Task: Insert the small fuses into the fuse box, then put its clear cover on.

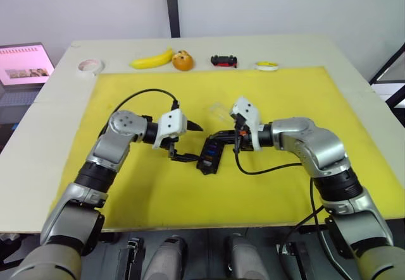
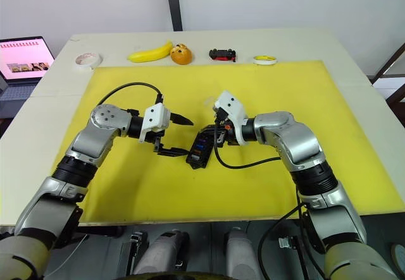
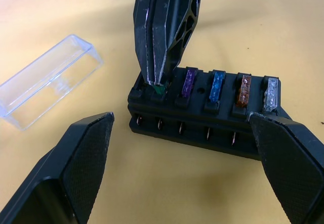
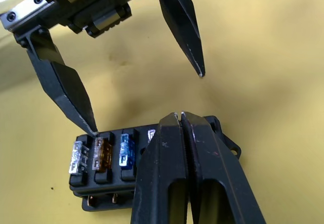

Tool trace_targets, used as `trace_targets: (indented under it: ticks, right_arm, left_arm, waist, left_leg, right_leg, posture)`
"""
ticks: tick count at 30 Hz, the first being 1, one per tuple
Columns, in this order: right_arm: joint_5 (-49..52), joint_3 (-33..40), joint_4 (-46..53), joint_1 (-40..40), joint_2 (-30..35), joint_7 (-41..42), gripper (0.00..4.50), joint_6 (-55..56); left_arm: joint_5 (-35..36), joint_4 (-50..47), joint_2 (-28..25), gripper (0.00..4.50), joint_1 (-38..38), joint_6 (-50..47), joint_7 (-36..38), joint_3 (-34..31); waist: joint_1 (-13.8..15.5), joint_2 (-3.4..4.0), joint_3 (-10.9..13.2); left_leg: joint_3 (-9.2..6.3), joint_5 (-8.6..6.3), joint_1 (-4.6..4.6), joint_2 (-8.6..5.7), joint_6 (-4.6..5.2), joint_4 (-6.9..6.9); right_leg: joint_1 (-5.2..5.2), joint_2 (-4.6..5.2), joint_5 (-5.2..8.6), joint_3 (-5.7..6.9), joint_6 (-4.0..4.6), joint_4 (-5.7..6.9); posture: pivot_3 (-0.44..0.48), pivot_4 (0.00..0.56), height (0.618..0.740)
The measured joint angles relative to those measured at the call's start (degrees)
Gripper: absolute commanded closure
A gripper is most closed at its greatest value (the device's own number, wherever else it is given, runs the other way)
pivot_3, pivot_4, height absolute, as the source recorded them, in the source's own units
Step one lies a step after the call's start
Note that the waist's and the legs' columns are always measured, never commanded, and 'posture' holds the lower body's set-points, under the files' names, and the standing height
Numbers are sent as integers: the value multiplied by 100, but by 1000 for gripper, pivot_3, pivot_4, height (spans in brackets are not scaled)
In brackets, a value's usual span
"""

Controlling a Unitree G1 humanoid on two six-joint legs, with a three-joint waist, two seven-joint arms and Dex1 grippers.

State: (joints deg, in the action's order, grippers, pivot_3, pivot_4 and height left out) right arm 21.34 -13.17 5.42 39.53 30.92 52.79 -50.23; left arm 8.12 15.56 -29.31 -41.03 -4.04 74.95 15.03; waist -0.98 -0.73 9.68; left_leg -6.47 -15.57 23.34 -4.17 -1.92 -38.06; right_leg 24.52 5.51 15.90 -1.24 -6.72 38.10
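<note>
The black fuse box [image 1: 209,157] lies in the middle of the yellow mat [image 1: 316,103]. Purple [image 3: 188,82], blue [image 3: 217,85], orange-brown [image 3: 245,90] and grey [image 3: 272,93] small fuses stand in its top row. My right gripper [image 3: 156,82] is shut on a green fuse [image 3: 160,88] right at the slot beside the purple one. My left gripper [image 1: 190,142] is open and faces the box's side, one fingertip [image 4: 93,129] close to the grey-fuse end. The clear cover [image 3: 48,82] lies on the mat just beyond the box, open side up.
Along the table's far edge sit a tape roll [image 1: 90,67], a banana [image 1: 152,59], an orange round object [image 1: 182,60], a black-and-red toy car [image 1: 223,60] and a small yellow-white roll [image 1: 267,66]. A laptop [image 1: 22,65] stands off the table's left.
</note>
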Motion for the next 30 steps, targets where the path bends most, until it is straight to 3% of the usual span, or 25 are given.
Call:
trace_targets:
  ticks: [22, 30]
  right_arm:
    - [-26, -207, 164, 62, 39, -19, 4408, -199]
    - [196, 222, 340, 141, 137, 2, 4408, -184]
  left_arm:
    - [0, -67, -6, 0, 25, -3, -8, 0]
    - [2, -67, 4, 0, 25, -13, -5, 0]
  waist:
    - [1, 0, 0]
    - [3, 0, 0]
  left_leg:
    - [-1, 0, 0, 0, 0, 0]
    - [-1, 0, 2, 0, 0, 0]
  right_leg:
    - [0, 0, 0, 0, 0, 0]
    - [1, 0, 0, 0, 0, 0]
  posture:
    - [0, 150, 740]
    - [0, 150, 740]
